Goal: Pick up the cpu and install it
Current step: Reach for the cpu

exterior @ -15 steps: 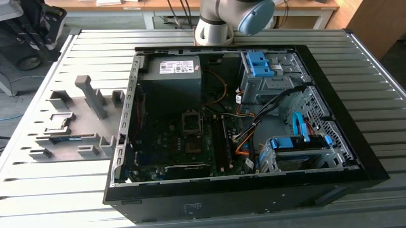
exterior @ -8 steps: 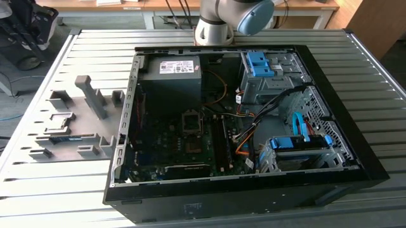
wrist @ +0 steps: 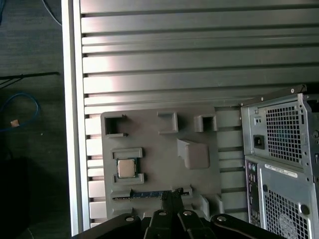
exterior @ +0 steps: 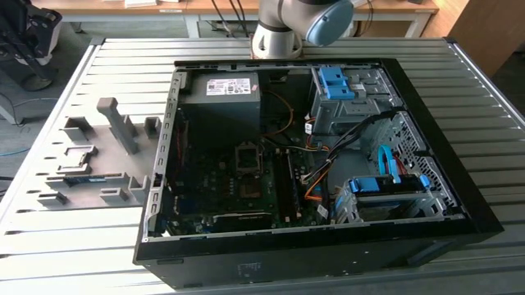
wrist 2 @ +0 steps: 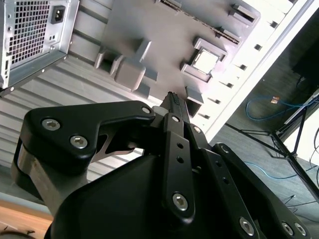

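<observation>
The cpu [wrist: 126, 168] is a small silver-grey square lying flat in a raised holder on the grey fixture tray [wrist: 149, 139]. In the second wrist view the cpu [wrist 2: 205, 61] rests in the same holder. My gripper [wrist: 172, 195] hangs high above the tray with its black fingers together and nothing between them; its tip [wrist 2: 172, 95] is off to one side of the cpu, over the edge of the tray by the memory stick. The black cpu socket [exterior: 248, 157] sits in the middle of the motherboard inside the open computer case [exterior: 443, 184].
A blue-green memory stick [wrist: 144, 194] lies in a slot on the tray beside the cpu holder. Upright grey blocks [wrist: 193, 154] stand on the tray [exterior: 115, 147]. The case rests on a ribbed metal table [exterior: 492, 123]. The arm's base [exterior: 279, 37] stands behind the case.
</observation>
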Controlling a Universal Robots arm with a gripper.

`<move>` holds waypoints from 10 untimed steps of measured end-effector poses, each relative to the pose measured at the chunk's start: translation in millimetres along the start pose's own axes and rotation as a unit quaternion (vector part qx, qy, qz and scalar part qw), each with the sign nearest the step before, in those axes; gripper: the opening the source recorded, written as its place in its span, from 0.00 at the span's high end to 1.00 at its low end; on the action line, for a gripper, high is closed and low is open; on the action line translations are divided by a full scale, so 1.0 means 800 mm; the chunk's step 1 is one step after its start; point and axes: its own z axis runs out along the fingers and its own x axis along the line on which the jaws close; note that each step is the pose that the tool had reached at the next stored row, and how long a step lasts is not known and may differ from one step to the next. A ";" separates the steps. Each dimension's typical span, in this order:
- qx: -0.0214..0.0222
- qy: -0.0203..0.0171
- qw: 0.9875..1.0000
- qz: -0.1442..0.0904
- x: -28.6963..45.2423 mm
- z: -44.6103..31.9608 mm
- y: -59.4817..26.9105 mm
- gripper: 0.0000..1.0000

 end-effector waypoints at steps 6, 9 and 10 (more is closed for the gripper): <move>0.000 0.000 1.000 0.000 0.0140 -0.0002 -0.001 0.90; 0.000 0.000 1.000 0.000 0.0196 0.0002 -0.002 0.90; 0.000 0.000 1.000 0.000 0.0199 0.0013 -0.002 0.90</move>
